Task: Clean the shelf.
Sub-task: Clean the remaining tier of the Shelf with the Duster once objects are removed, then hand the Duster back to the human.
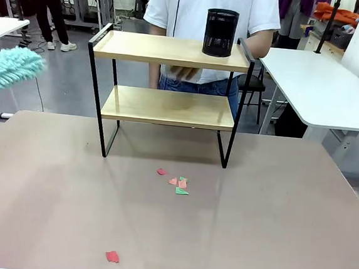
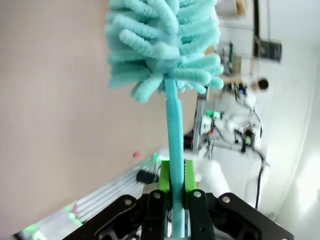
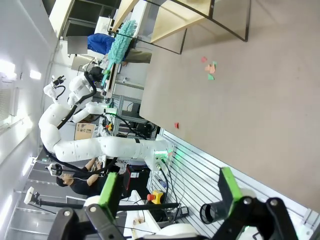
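Note:
The shelf (image 1: 172, 51), two light wooden boards in a thin black frame, stands at the far middle of the table; its corner (image 3: 175, 20) shows in the right wrist view too. A black mesh cup (image 1: 220, 32) stands on its top board at the right. A teal fluffy duster (image 2: 162, 45) rises on a teal stick, and my left gripper (image 2: 174, 187) is shut on that stick. The duster head (image 1: 9, 69) hangs at the left edge, away from the shelf. My right gripper (image 3: 167, 192) is open and holds nothing, off the table's near side.
Small red, pink and green paper scraps (image 1: 176, 183) lie on the brown table in front of the shelf, and one red scrap (image 1: 113, 256) lies near the front edge. A person in a white shirt (image 1: 190, 9) stands behind the shelf. White tables (image 1: 325, 90) stand farther off.

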`<state>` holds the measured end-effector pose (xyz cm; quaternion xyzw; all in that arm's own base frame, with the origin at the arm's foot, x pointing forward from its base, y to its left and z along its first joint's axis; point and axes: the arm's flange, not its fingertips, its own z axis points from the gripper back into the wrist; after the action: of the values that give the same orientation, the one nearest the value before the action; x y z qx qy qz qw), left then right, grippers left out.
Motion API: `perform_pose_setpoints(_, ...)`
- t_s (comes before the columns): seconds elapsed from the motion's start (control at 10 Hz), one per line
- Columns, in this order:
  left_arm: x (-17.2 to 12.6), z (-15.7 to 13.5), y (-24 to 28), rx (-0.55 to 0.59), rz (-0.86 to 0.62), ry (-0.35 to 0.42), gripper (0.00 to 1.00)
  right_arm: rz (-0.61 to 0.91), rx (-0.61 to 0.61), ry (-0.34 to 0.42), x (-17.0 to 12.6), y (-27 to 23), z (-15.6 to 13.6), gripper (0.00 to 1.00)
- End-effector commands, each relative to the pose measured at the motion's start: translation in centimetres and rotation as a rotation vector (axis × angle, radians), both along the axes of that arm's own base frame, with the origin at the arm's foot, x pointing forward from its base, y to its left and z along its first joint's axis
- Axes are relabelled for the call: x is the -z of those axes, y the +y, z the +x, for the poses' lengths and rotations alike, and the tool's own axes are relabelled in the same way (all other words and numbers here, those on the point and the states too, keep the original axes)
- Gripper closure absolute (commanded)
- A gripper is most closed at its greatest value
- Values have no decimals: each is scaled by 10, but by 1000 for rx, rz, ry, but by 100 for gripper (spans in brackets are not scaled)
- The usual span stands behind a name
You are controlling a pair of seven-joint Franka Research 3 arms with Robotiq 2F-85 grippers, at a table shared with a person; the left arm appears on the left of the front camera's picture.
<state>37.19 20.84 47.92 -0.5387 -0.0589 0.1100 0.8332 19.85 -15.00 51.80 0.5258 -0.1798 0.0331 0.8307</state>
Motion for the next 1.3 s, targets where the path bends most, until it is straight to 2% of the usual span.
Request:
perform_pose_setpoints(0.0,-5,10,-41,-154,17,11,88,15,-5,-32,-2,1,1,0)
perform_pose_setpoints(0.1,0,15,-52,-49,-13,58,88,15,-5,-32,-2,1,1,0)
perform_pose_setpoints(0.2,2,16,-15,-80,14,23,88,15,-5,-32,-2,1,1,0)
perform_pose_setpoints(1.1,2,16,-15,-80,14,23,88,15,-5,-32,-2,1,1,0)
perform_pose_setpoints(1.2,5,17,-18,-106,13,38,88,0,0,0,0,0,0,0)
